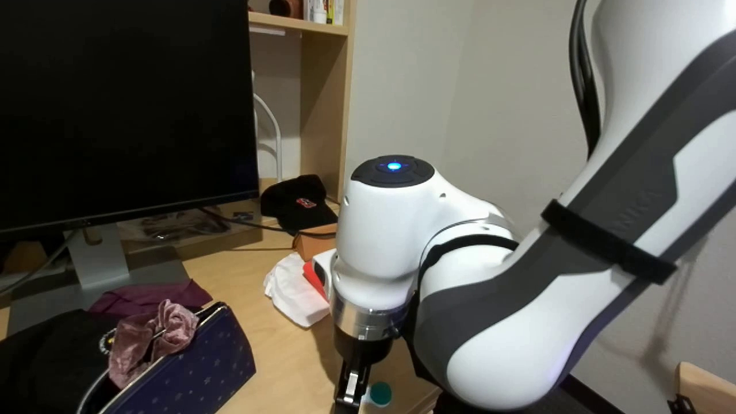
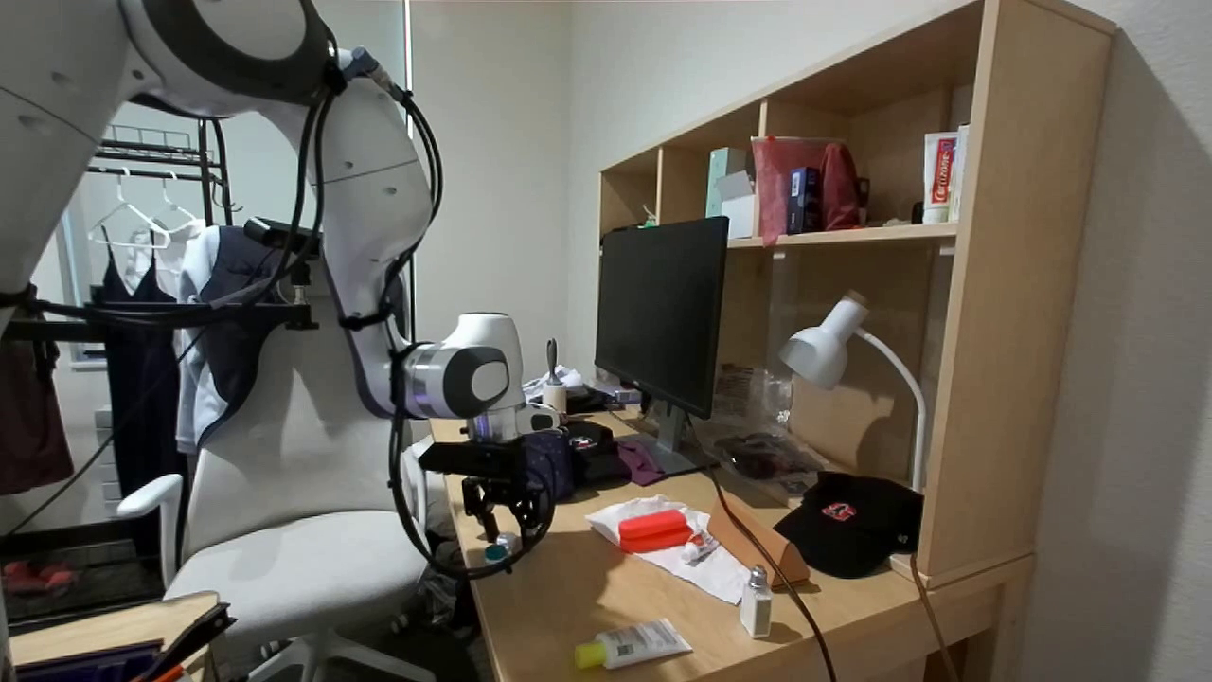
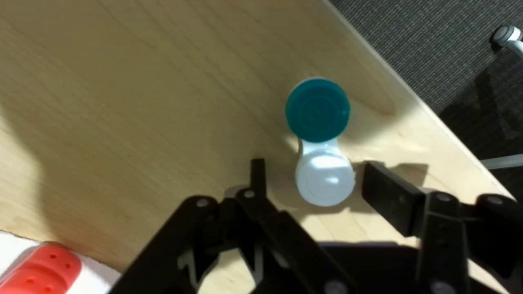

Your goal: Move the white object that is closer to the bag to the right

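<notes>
The white object near the bag is a small contact lens case (image 3: pixel 325 178) with one white end and one teal cap. It lies on the desk near its edge. Its teal cap shows in an exterior view (image 1: pixel 380 394), and the case shows in an exterior view (image 2: pixel 507 545). My gripper (image 3: pixel 314 173) is open and points down, with the white end between its fingers in the wrist view and a gap on each side. The gripper also shows in both exterior views (image 1: pixel 349 394) (image 2: pixel 502 521). The dark blue starry bag (image 1: pixel 195 368) stands beside the gripper; it is partly hidden in an exterior view (image 2: pixel 551 464).
A white bottle (image 2: pixel 756 603) and a white tube with a yellow cap (image 2: pixel 644 644) are farther along the desk. A red case (image 2: pixel 655 530) lies on a white cloth (image 2: pixel 705 573). A monitor (image 2: pixel 660 317), lamp (image 2: pixel 819 352) and black cap (image 2: pixel 852 523) stand behind.
</notes>
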Available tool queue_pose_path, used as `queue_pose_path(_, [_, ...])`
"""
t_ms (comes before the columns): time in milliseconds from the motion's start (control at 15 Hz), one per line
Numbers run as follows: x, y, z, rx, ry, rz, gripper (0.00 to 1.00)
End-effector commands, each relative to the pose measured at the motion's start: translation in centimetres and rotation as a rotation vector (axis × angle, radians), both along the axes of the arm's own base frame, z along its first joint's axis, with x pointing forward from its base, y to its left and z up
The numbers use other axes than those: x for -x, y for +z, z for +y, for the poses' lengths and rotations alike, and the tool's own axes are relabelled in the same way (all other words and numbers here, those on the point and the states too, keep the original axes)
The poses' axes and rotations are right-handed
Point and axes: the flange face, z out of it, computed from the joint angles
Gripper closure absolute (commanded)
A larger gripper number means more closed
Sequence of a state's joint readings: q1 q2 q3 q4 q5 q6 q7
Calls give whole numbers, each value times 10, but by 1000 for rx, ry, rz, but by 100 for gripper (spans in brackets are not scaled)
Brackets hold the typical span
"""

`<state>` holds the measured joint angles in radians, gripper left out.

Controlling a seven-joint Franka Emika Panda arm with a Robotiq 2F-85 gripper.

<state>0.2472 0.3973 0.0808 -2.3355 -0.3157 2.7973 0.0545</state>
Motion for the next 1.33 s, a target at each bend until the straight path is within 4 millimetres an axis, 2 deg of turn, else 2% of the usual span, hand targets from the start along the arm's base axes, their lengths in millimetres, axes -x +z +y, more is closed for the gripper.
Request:
queue_pose_path(0, [4, 0, -8, -24, 15, 3, 66])
queue_pose_path(200, [2, 4, -14, -27, 3, 3, 85])
queue_pose_path(267, [1, 6, -15, -31, -6, 4, 87])
queue_pose_path(467, [-1, 15, -19, -50, -49, 15, 85])
queue_pose_path(733, [-10, 39, -33, -64, -124, 26, 85])
queue_pose_path(1067, [-23, 72, -64, -94, -250, 25, 85])
queue_pose_path(1267, [-32, 74, -85, -119, -336, 25, 85])
